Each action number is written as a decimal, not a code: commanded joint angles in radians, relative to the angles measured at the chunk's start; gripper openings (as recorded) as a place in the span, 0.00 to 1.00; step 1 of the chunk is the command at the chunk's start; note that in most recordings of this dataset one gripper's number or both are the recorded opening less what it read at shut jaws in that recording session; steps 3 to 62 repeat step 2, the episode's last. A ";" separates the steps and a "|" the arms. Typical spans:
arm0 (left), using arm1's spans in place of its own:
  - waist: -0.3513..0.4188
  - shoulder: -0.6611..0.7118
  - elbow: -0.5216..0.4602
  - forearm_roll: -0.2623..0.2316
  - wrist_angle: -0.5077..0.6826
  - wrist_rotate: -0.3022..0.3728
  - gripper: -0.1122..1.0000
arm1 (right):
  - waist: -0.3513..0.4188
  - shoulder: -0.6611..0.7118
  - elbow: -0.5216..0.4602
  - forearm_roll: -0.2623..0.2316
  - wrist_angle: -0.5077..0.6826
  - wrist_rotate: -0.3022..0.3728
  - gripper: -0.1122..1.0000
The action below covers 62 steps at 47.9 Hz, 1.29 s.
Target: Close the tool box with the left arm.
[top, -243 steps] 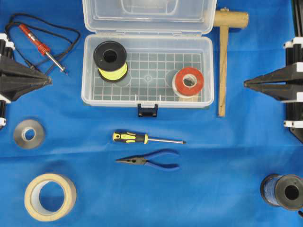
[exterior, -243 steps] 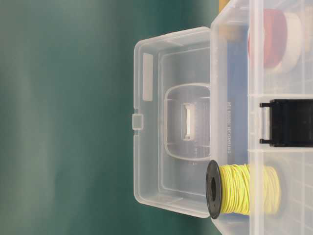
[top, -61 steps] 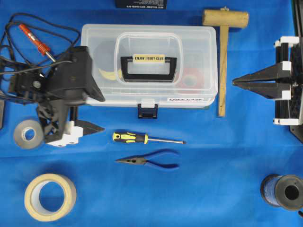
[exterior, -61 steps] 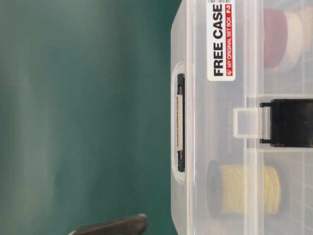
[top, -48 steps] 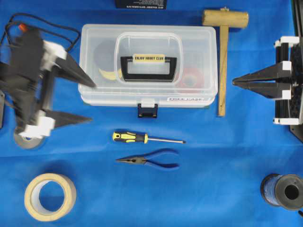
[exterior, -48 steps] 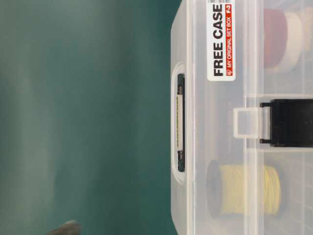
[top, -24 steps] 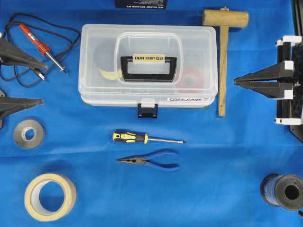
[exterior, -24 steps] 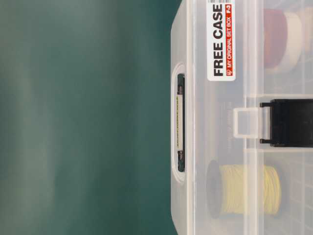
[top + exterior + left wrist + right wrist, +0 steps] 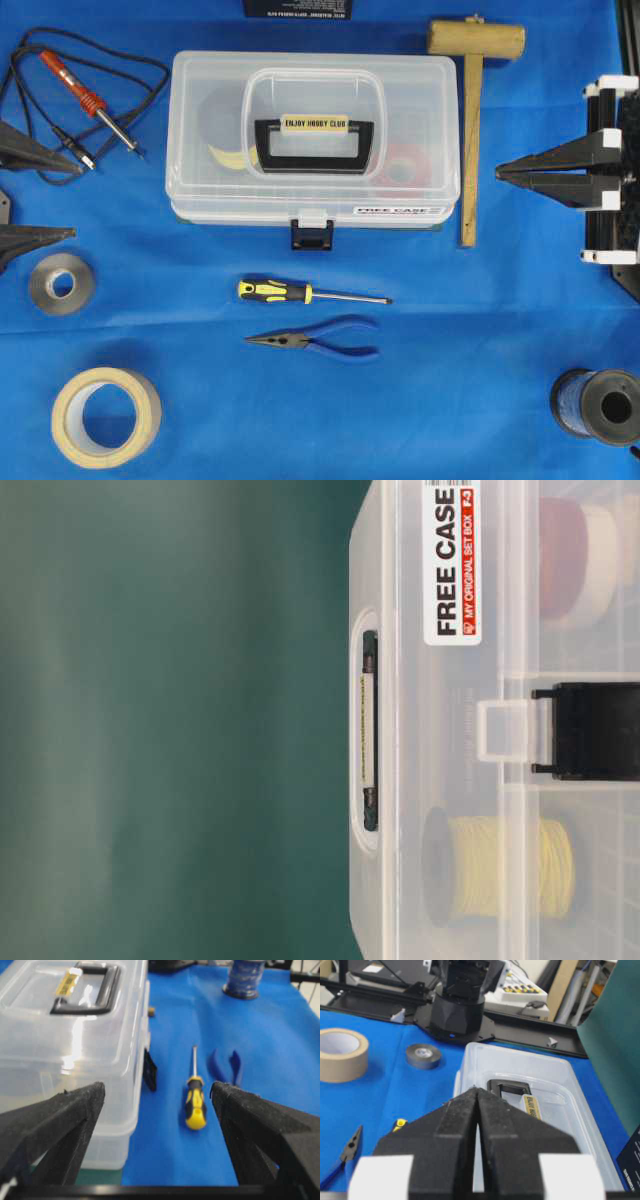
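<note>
Tool box [image 9: 315, 140]: translucent plastic case, lid down, lying at 12 o'clock of the blue cloth [image 9: 450, 330] in the overhead view; black handle [image 9: 314, 143] flat on the lid, dark blue latch [image 9: 312, 234] on the front edge toward 6 o'clock; a yellow wire spool [image 9: 500, 868] and a red spool [image 9: 562, 555] show through the wall in the table-level view

Left gripper [image 9: 25, 195]: at 9 o'clock edge, jaws spread wide, nothing between them, well apart from the case

Right gripper [image 9: 505, 176]: at 3 o'clock, jaws pressed together, holding nothing

Wooden mallet [image 9: 470, 130]: just beside the case at its 3 o'clock side

Soldering iron [image 9: 88, 100]: at 10 o'clock, with black cord

Screwdriver [image 9: 310, 293], yellow-black grip, and blue-handled pliers [image 9: 315, 340]: near centre, at 6 o'clock of the case

Grey tape roll [image 9: 60, 284] and tan tape roll [image 9: 105, 416]: at 8 o'clock

Dark spool [image 9: 597, 406]: at 4 o'clock corner
</note>
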 commanded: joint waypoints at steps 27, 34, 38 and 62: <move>0.000 0.011 -0.002 -0.003 -0.018 0.000 0.94 | 0.000 0.003 -0.011 -0.002 -0.005 -0.002 0.10; 0.000 0.011 -0.002 -0.003 -0.018 0.000 0.94 | 0.000 0.003 -0.011 -0.002 -0.005 -0.002 0.10; 0.000 0.011 -0.002 -0.003 -0.018 0.000 0.94 | 0.000 0.003 -0.011 -0.002 -0.005 -0.002 0.10; 0.000 0.011 -0.002 -0.003 -0.018 0.000 0.94 | 0.000 0.003 -0.011 -0.002 -0.005 -0.002 0.10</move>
